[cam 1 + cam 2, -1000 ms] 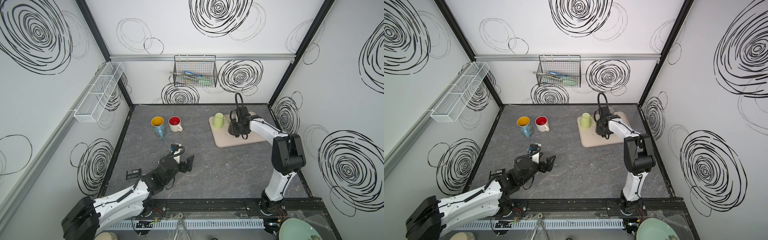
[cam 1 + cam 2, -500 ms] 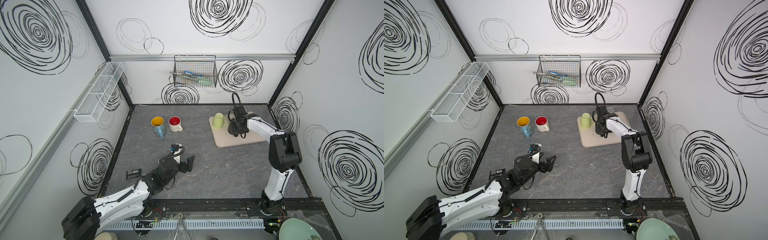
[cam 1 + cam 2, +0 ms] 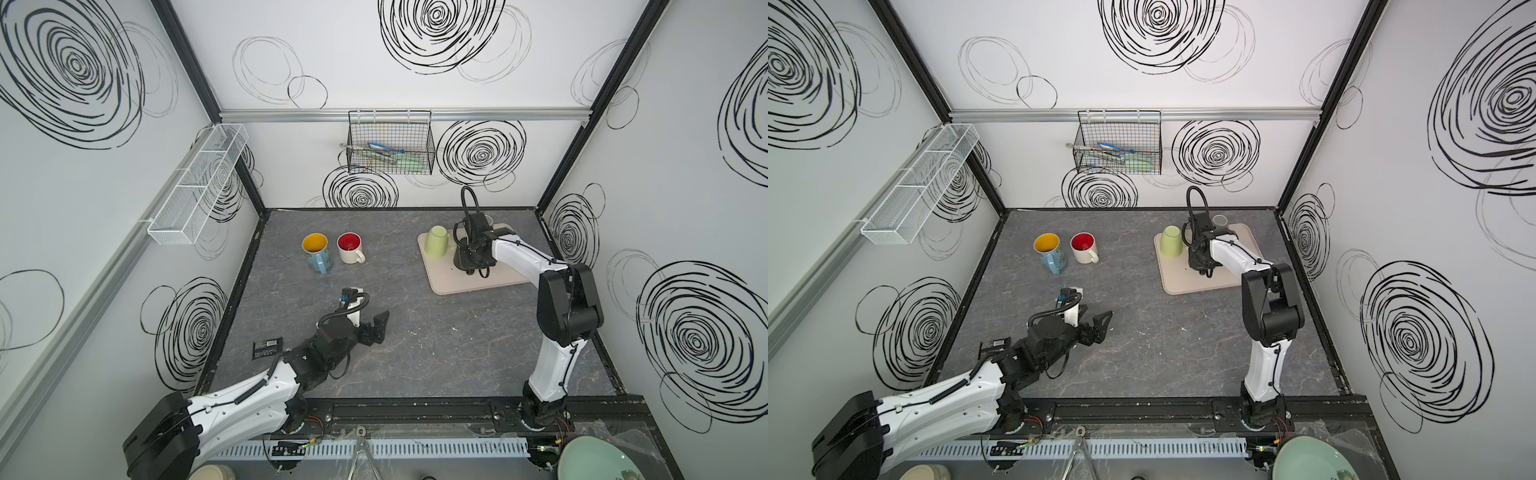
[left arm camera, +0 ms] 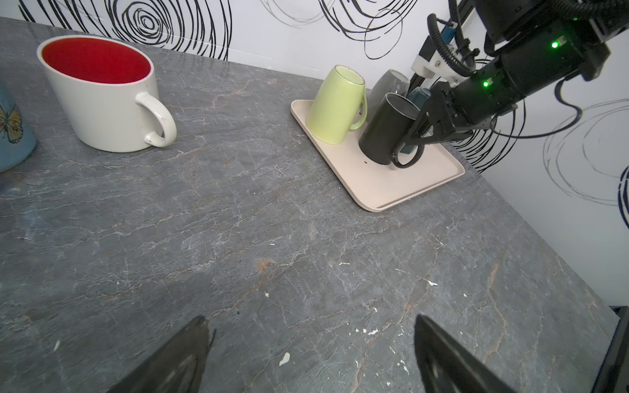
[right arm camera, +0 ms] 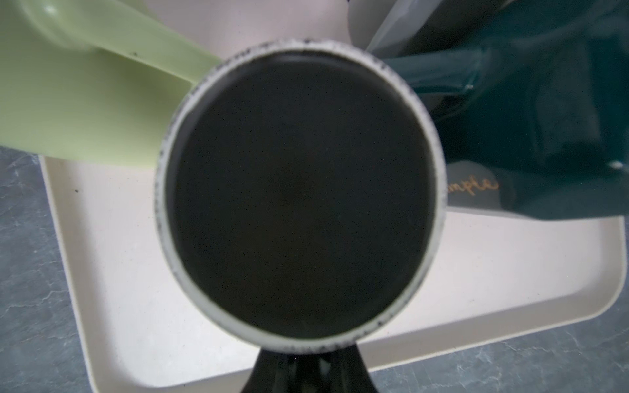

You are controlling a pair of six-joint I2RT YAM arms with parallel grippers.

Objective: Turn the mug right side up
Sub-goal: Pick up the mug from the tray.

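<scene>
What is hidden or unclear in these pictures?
Teal mug: left wrist view, mostly behind the black mug and right tool.
Blue mug: left wrist view, cut off by the edge.
Wire basket contents: both top views, too small to name.
Grey mug: both top views, partly behind the right arm.

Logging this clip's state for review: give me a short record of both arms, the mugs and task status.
right gripper: shut on body of black mug
black mug: base up, tilted, over tray
left gripper: open, empty, above table
green mug: upside down on tray
task: not yet done
</scene>
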